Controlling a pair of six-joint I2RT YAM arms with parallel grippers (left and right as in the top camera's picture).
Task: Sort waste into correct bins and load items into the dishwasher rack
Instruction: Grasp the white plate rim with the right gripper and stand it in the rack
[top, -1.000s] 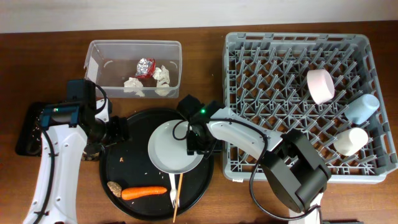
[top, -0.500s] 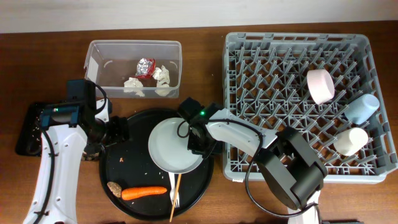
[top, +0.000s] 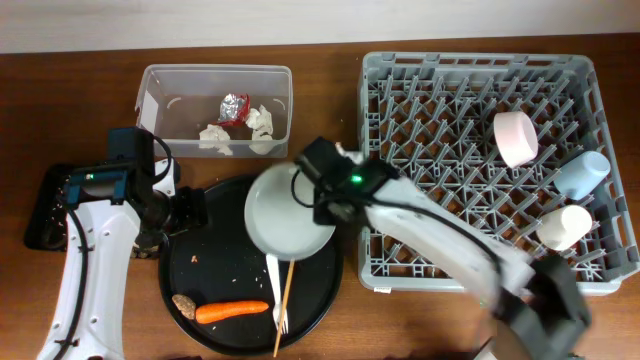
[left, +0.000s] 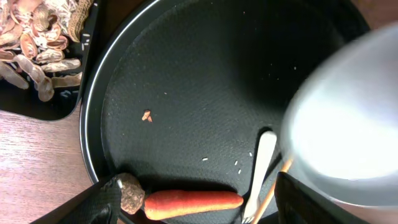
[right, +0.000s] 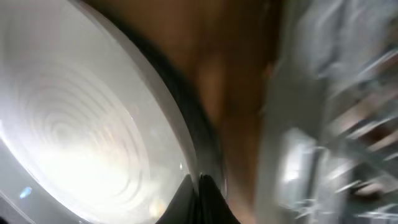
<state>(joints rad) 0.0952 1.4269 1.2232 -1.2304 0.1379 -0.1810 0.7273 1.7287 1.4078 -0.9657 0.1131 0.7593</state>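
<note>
Right gripper (top: 320, 203) clenches the rim of the plain, round white plate (top: 283, 215), held above the round black tray (top: 200, 272) near the surface's front edge. The dishwasher rack (top: 480, 150) stands just beside it. Left gripper (top: 190, 212) is released.

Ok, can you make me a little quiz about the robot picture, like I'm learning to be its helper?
1. True or false: the carrot lies on the round black tray.
2. What is the right gripper holding? A) white fork B) white plate C) pink bowl
3. How many cups are in the dishwasher rack?
Key: 1 true. 2 B. 3 two: the light blue cup and the cream cup.
</note>
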